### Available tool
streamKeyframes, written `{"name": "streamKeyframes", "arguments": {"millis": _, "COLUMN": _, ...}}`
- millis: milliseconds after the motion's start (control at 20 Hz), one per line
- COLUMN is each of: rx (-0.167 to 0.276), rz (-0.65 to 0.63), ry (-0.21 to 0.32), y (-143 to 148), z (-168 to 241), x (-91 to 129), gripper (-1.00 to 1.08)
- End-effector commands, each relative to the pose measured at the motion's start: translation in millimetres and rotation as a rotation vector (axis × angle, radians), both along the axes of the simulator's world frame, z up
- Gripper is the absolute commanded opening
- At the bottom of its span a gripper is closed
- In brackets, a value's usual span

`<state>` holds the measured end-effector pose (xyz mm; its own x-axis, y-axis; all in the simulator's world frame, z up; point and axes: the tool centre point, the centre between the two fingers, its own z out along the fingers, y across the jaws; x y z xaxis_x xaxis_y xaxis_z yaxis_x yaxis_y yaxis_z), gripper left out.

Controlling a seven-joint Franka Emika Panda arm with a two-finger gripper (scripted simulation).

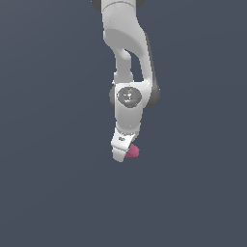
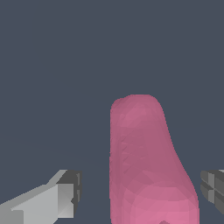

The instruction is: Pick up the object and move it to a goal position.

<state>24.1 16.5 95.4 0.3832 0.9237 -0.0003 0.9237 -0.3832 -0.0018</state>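
arm (image 1: 126,58): reaching down | end effector (image 2: 140,197): fingers spread apart, pointing down

We see a pink-magenta lump (image 2: 148,166), a white arm (image 1: 128,53) with dark grey joints, pale grey fingers (image 2: 52,201) with darker pads, and a plain slate-blue background (image 1: 48,144).

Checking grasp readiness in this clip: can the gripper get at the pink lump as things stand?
Probably yes. In the wrist view the pink lump sits between the open gripper's fingers, with gaps on both sides and nothing in between.
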Motion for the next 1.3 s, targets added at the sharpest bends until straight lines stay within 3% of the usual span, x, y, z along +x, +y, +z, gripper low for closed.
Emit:
{"name": "streamKeyframes", "arguments": {"millis": 0, "rx": 0.000, "rz": 0.000, "ry": -0.002, "y": -0.1, "z": -2.9, "x": 1.2, "gripper": 1.00}}
{"name": "streamKeyframes", "arguments": {"millis": 50, "rx": 0.000, "rz": 0.000, "ry": -0.002, "y": -0.1, "z": -2.8, "x": 1.4, "gripper": 1.00}}
{"name": "streamKeyframes", "arguments": {"millis": 100, "rx": 0.000, "rz": 0.000, "ry": -0.002, "y": -0.1, "z": -2.8, "x": 1.4, "gripper": -1.00}}
{"name": "streamKeyframes", "arguments": {"millis": 800, "rx": -0.001, "rz": 0.000, "ry": -0.002, "y": -1.8, "z": -2.5, "x": -1.0, "gripper": -1.00}}
{"name": "streamKeyframes", "arguments": {"millis": 1250, "rx": -0.001, "rz": 0.000, "ry": -0.002, "y": -18.1, "z": -2.2, "x": -25.4, "gripper": -1.00}}
